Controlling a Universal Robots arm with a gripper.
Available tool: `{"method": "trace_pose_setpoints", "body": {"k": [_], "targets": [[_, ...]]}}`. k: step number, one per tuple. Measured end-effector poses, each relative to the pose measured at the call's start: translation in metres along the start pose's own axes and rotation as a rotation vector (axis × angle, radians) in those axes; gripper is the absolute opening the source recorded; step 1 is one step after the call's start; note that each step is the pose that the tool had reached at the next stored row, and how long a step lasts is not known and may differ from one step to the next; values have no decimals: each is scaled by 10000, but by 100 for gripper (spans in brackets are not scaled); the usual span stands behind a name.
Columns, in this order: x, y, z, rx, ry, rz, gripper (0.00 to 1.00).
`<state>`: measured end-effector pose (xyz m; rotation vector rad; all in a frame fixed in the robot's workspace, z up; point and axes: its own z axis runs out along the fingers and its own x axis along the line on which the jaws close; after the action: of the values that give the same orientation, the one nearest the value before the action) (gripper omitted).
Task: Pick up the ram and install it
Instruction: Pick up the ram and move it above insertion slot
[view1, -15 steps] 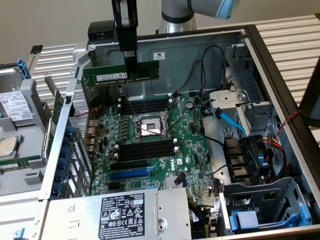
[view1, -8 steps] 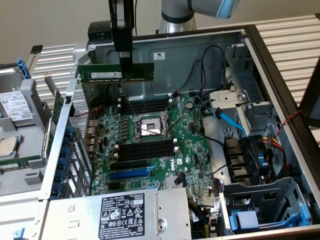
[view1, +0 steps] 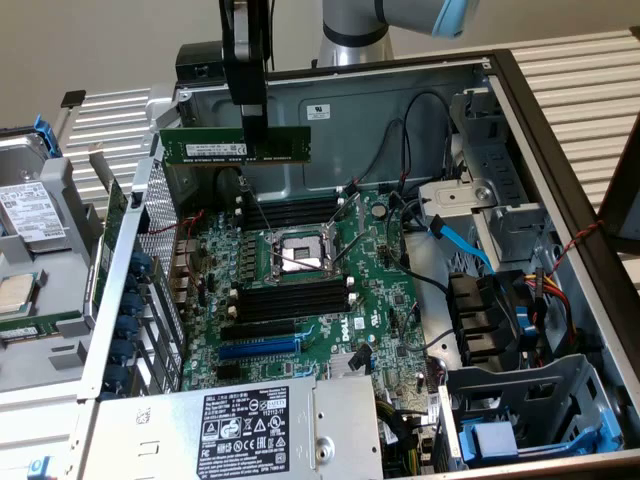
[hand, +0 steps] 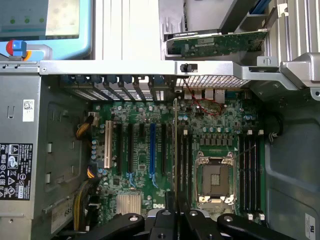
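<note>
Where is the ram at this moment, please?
In the exterior view, the ram is held level in the gripper, in the air above the motherboard, toward the exterior view's left and before the grey case wall.

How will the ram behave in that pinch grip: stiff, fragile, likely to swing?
Likely stiff: the ram hangs level from the gripper without sagging. Probably light, being so thin. Pinched at one narrow spot, it may pivot if nudged.

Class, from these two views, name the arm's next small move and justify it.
Probably lower straight down, slowly. The pincer holds the ram level, above the motherboard, roughly parallel to the black memory slots; it is not seated yet.
</note>
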<state>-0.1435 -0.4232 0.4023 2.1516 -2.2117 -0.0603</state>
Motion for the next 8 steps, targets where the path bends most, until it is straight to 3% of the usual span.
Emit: {"method": "trace_pose_setpoints", "body": {"k": [4,8], "targets": [[-7,-7,5,56,-153,48,13],[-28,-17,8,177,-224,64,13]]}}
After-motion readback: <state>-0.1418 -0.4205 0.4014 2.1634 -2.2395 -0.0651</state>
